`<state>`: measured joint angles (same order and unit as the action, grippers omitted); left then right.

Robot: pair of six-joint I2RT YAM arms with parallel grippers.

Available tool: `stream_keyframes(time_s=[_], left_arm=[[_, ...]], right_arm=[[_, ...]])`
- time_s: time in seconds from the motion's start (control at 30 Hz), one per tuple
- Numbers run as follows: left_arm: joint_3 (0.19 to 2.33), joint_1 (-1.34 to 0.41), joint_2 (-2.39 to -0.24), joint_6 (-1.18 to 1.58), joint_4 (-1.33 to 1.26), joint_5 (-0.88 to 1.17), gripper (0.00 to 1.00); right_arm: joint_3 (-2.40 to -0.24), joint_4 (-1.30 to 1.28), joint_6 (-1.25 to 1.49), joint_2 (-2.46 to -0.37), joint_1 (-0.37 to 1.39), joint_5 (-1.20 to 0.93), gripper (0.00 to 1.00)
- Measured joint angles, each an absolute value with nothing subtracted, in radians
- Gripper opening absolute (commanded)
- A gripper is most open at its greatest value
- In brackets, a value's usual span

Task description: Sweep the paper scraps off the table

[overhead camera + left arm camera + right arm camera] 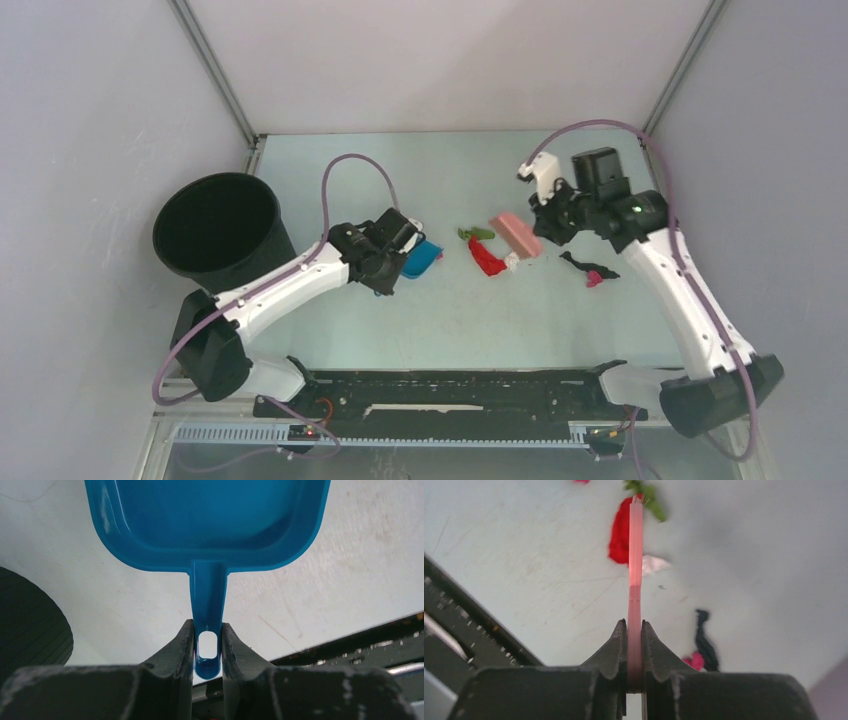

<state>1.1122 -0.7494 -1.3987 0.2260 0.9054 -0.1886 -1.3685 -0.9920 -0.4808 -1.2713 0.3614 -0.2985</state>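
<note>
The tiny crumpled paper scraps (486,257) lie on the right-centre of the flat, pale mint-green table (330,330). A red strip (620,532), a green bit (649,492) and a white bit (651,564) lie together on the table. A black twist (704,637) and a magenta crumb (694,661) sit together just to their right, apart from the first group.

Expect them to be nearly weightless, soft and springy. They will likely skid, roll or flick away under a fast stroke, and they are too small to be worth pinching. Treat the brush as your hold on them and push from their far side with a low, slow sweep.

The thin, flat pink plastic brush (515,235) shows edge-on in the right wrist view. Your right gripper (634,627) is pinching its lower end tightly between both jaws.

The glossy blue plastic dustpan (207,525), a round-cornered scoop with a slim handle, waits left of the scraps with a small pink scrap near its edge. Your left gripper (207,630) has its jaws clamped on that handle, right at the oval hanging hole.

The tabletop looks matte and faintly scuffed, so scraps may catch a little. A round, ribbed black bin (220,228) stands at the far left, and a black rail (450,385) runs along the near edge.
</note>
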Motion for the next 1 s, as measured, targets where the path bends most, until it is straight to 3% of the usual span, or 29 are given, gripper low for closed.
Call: stream_keyframes(time_s=[0.2, 0.37, 0.53, 0.73, 1.0], left_arm=[[1.129, -0.862, -1.375, 0.238, 0.997, -0.170, 0.00], [1.206, -0.963, -1.453, 0.247, 1.053, -0.124, 0.00], [1.229, -1.014, -1.565, 0.254, 1.047, -0.067, 0.00], [1.274, -1.040, -1.679, 0.254, 1.025, -0.037, 0.00], [1.350, -1.040, -1.792, 0.254, 0.996, -0.033, 0.00]], right_arm=[[-1.395, -0.914, -0.456, -1.215, 0.310, -0.101, 0.00], [-1.386, -0.841, -0.434, -1.368, 0.370, 0.122, 0.00], [-1.378, -0.809, -0.403, -1.486, 0.413, 0.210, 0.00], [-1.377, -0.803, -0.340, -1.531, 0.432, 0.120, 0.00], [-1.366, -0.847, -0.279, -1.555, 0.453, -0.169, 0.00]])
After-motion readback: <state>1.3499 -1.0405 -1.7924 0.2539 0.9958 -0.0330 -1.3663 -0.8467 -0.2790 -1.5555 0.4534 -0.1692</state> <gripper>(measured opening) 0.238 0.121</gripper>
